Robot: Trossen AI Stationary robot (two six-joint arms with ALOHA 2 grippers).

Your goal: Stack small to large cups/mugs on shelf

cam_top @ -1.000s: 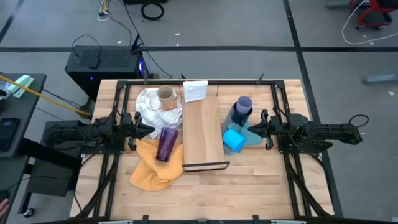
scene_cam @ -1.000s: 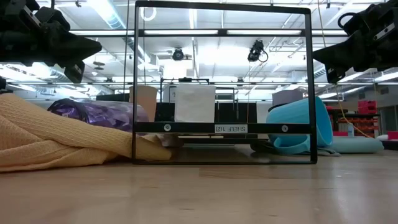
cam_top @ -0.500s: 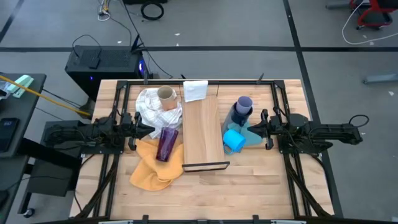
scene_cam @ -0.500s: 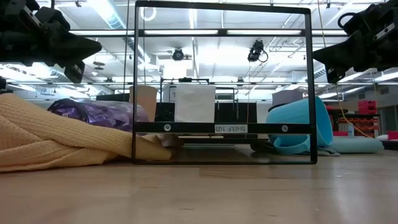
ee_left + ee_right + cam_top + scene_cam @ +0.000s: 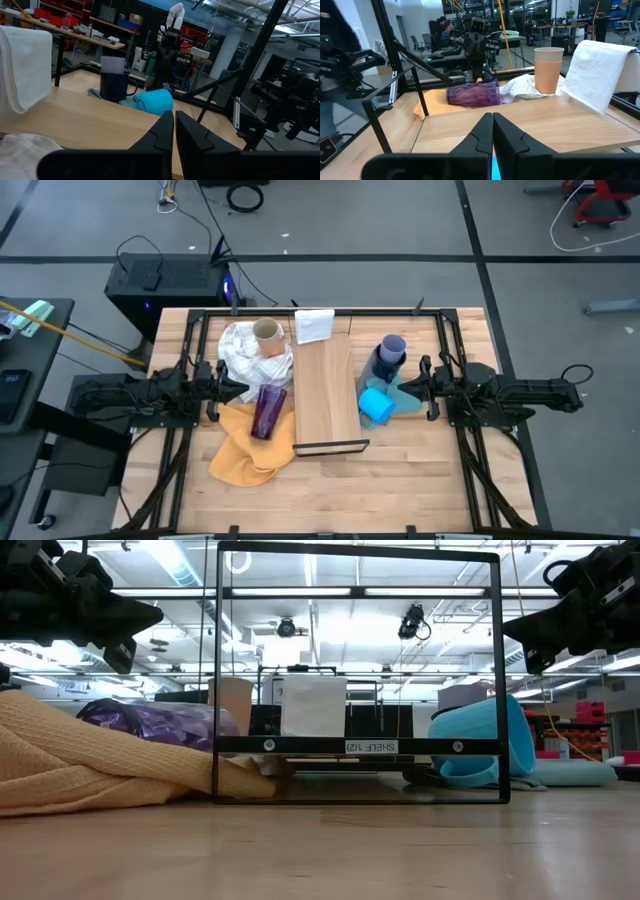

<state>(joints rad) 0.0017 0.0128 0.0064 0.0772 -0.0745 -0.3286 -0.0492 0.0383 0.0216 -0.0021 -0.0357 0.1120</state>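
Note:
The shelf, a light plank, lies along the table's middle with its black frame at the near end. The tan cup stands upright on a white cloth. The dark purple tumbler lies on its side on a yellow cloth. The light blue mug lies on its side right of the shelf. The lavender cup sits in the navy mug. No orange cup shows. My left gripper and right gripper hover shut on either side of the shelf, above the table.
A small white cloth hangs at the shelf's far end. A blue cloth lies under the mugs on the right. Black rails run along the table's sides. Bare wood lies along the near edge.

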